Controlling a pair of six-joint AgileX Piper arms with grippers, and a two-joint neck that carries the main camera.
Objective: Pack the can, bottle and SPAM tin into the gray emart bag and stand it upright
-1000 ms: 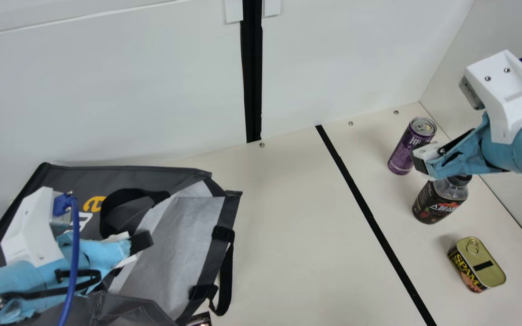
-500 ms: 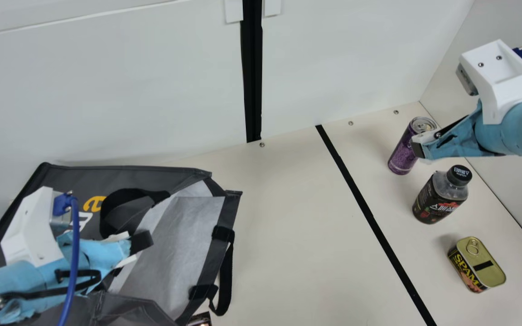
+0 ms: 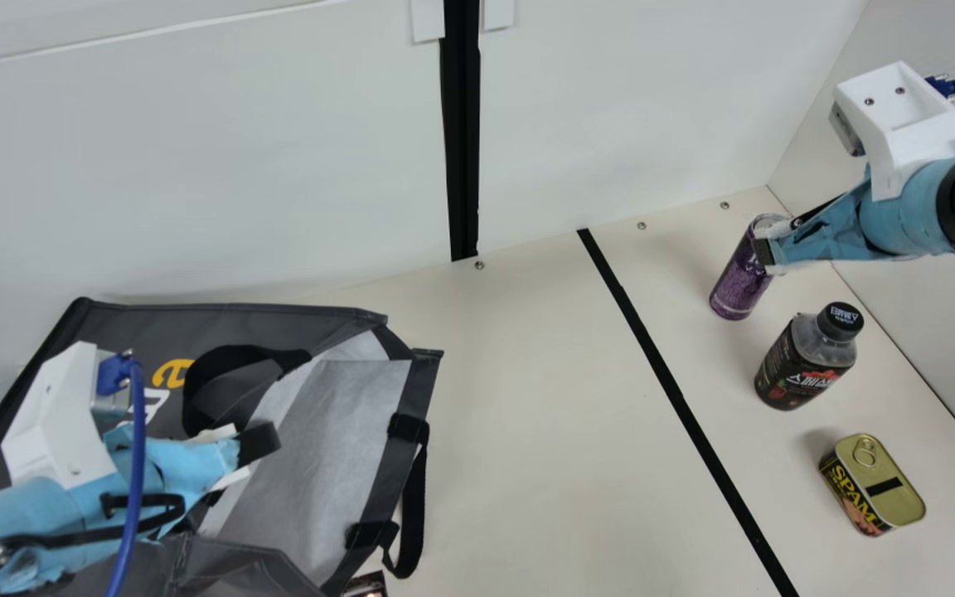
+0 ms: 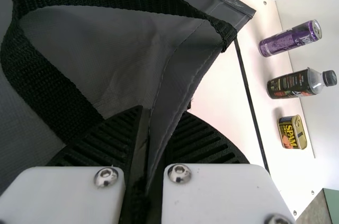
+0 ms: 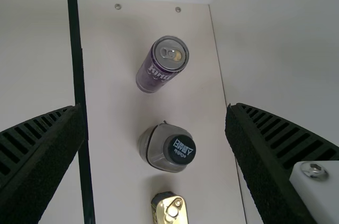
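A slim purple metal can (image 3: 737, 292) and gold SPAM tin (image 3: 880, 487) flank the black-capped plastic bottle (image 3: 801, 366). Probably slick, the can wants gripping mid-body. Right jaws gape near the bottle; well left of it, left jaws pinch the limp gray fabric bag (image 3: 324, 439).

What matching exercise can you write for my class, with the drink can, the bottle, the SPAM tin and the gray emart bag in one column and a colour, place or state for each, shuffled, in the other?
Column 1
1. Drink can
2. Bottle
3. SPAM tin
4. Gray emart bag

Column 2
A. Golden on top, with a pull ring
B. Gripped by the left gripper
C. Purple
D. Black-capped, standing in the middle of the row

Right pairs: 1-C, 2-D, 3-A, 4-B
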